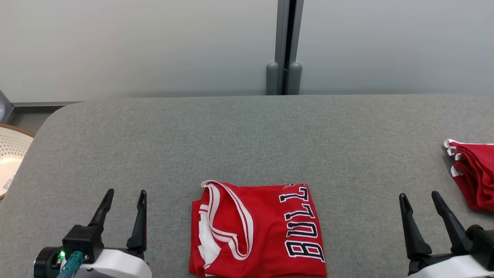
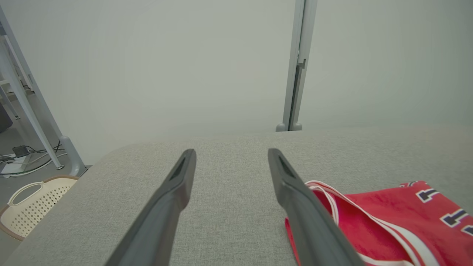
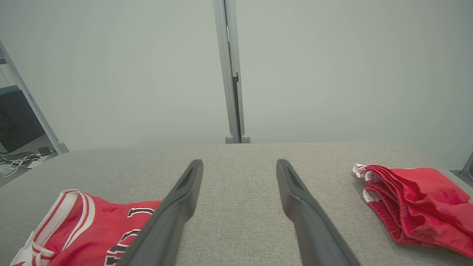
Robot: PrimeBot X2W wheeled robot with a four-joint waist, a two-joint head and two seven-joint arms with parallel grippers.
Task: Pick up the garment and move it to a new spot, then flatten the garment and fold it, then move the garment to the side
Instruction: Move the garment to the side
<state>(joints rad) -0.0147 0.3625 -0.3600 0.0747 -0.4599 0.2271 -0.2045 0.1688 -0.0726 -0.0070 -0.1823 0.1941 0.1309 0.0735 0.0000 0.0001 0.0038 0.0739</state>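
Head view first: the red jersey (image 1: 258,231) lies folded into a neat rectangle on the grey surface (image 1: 247,135), right at the near edge and dead centre between the two arms. Its white-trimmed neckline sits on the left half, and dark letters outlined in white run up the right half. The left claw (image 1: 126,192) is at the lower left with its fingers spread wide and nothing between them, well clear of the jersey. The right claw (image 1: 419,194) mirrors it at the lower right, also gaping and empty. Out at the right edge lies a red pile (image 1: 474,177) of more cloth with white trim, apart from the right claw. A cream perforated basket (image 1: 11,154) peeks in beyond the surface on the left, and a grey post (image 1: 284,46) splits the pale wall behind.

Over to the left wrist view: both dark fingers (image 2: 177,184) point across bare fabric, wide apart, gripping nothing. The jersey sits at the lower right, its trimmed neckline just beside the right-hand finger; whether they touch I cannot tell. The basket stands on the floor at the lower left.

Right wrist view now: fingers parted again, empty, above the bare surface. The jersey is at the lower left and the red pile at the right, neither inside the claw.
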